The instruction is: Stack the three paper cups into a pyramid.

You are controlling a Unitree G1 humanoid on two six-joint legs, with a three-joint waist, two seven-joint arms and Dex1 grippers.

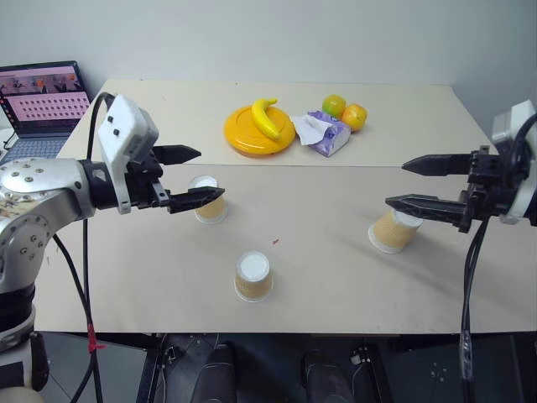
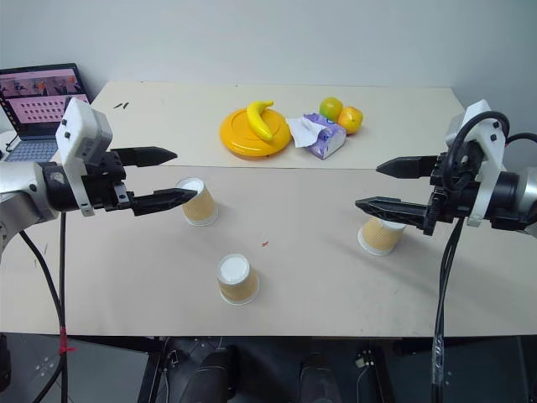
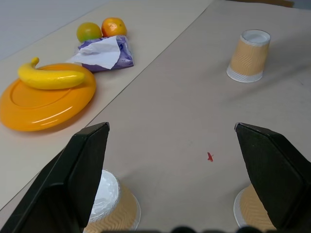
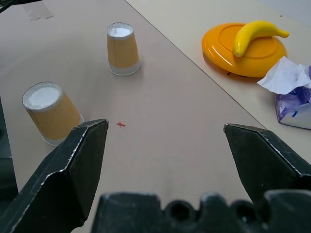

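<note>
Cups unstacked, all upside down on table [image 1: 336, 294]: left cup [image 1: 209, 200] toward left edge, partly hidden by lower finger of left gripper [image 1: 190, 176]; middle cup [image 1: 253, 276] near front edge; right cup [image 1: 393, 231] toward right edge, partly covered by right gripper [image 1: 411, 184]. Both grippers spread wide, nothing held. Laptop [image 1: 38, 105] cut off at frame edge.

Tan, white-based paper cups [image 1: 253, 276]
</note>
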